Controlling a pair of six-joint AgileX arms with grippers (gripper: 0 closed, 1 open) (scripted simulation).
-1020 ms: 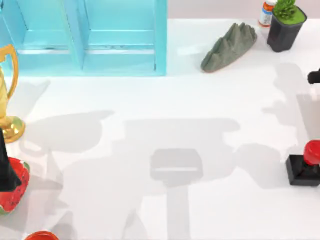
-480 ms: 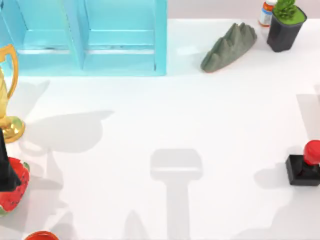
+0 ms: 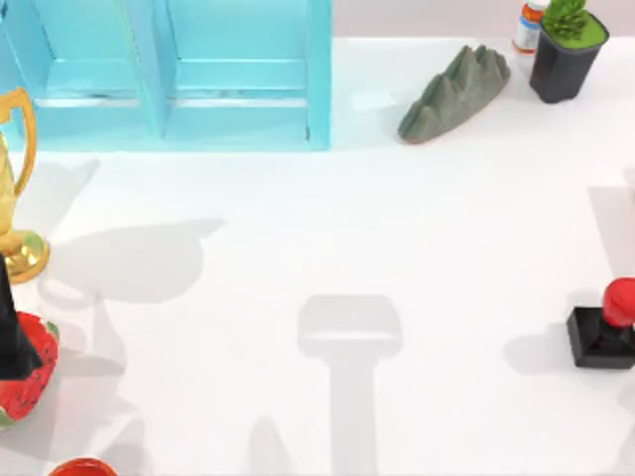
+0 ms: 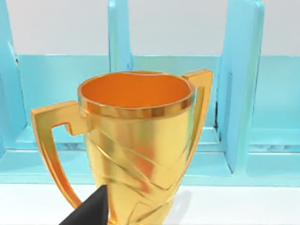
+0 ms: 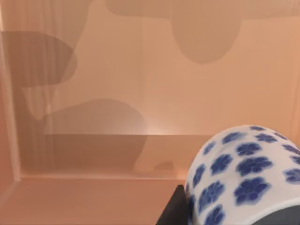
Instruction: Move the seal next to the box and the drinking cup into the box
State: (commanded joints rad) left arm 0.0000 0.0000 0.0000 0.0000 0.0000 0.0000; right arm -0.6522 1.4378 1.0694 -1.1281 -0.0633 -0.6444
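Note:
The seal (image 3: 605, 332), a black cube with a glossy red knob, stands upright on the white table (image 3: 327, 228) at the far right edge. Close up in the right wrist view is the drinking cup (image 5: 243, 176), white with blue flowers, with my right gripper (image 5: 225, 213) shut on it and a dark finger (image 5: 172, 208) against its side. Behind the cup lie the tan floor and walls of the box (image 5: 93, 159), so the cup is inside or just above it. A black part of my left gripper (image 4: 89, 212) sits low in front of a gold trophy (image 4: 136, 140).
A turquoise shelf unit (image 3: 179, 74) lines the back left. The gold trophy (image 3: 15, 198) and a watermelon slice (image 3: 28, 372) sit at the left edge. At the back right are a grey rock (image 3: 451, 94), a black plant pot (image 3: 566, 50) and a small bottle (image 3: 529, 25).
The right arm's dark tip at the top view's right edge has gone out of view. Its wide shadows have slid off the table to the right. The seal has not moved.

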